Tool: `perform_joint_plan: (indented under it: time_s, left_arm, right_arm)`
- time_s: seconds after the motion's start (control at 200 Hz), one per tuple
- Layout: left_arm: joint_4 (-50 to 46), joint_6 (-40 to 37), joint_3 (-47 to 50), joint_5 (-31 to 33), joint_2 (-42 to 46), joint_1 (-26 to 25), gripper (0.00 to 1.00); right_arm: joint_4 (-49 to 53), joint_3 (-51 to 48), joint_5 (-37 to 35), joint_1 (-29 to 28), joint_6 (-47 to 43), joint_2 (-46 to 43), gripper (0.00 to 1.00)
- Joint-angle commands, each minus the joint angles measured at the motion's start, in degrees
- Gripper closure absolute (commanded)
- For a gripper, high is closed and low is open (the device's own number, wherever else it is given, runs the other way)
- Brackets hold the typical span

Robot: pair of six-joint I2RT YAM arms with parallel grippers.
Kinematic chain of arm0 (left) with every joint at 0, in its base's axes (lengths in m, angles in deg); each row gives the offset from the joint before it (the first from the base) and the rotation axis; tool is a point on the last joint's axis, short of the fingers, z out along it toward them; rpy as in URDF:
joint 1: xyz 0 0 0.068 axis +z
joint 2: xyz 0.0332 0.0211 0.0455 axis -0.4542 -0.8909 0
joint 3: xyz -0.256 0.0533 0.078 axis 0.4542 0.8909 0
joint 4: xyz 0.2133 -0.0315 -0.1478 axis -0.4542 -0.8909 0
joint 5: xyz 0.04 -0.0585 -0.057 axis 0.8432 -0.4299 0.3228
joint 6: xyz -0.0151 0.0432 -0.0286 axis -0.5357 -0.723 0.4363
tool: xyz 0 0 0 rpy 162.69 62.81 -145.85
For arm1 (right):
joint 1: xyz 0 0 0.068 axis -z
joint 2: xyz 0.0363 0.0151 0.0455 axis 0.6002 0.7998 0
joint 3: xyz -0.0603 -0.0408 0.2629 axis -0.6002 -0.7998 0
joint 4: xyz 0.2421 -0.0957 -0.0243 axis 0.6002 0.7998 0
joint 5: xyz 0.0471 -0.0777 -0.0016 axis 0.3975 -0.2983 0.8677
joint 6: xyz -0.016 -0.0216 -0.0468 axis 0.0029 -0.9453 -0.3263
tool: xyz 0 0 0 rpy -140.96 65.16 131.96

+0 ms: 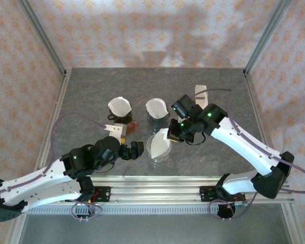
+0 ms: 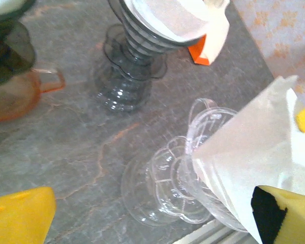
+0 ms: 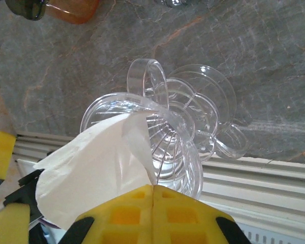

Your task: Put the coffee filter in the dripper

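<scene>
white coffee filter (image 3: pixel 91 173) half in clear dripper (image 3: pixel 165 127), pinched by right end effector (image 3: pixel 152 195). left end effector (image 1: pixel 130 150) wide apart. crooked seating, may spring out on release.

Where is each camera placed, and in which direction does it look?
Top external: above and behind, looking down on the table; left arm and right arm show.
Left wrist: on the left arm, facing the clear dripper; yellow jaws at bottom corners.
Right wrist: on the right arm, above the coffee filter; yellow jaws below.
Shared: both wrist views show dripper and filter.
</scene>
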Motion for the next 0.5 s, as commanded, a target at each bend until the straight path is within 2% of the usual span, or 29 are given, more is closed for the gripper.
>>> perform_joint_plan:
  time_s: [0.0, 0.185, 0.495]
  left_arm:
    - [4.7, -1.6, -1.2, -4.1, -1.4, 0.5, 0.00]
    - [8.2, -1.4, -1.2, -6.2, -4.0, 0.7, 0.00]
    - [12.5, 0.6, -0.9, -8.3, -7.0, 1.5, 0.00]
  right_arm:
    - [2.2, 2.9, -2.8, -0.3, -2.4, 1.6, 1.00]
    - [3.2, 4.8, -3.3, -0.3, -3.4, 3.3, 0.92]
    - [4.0, 7.0, -6.1, -0.8, -6.3, 4.6, 0.94]
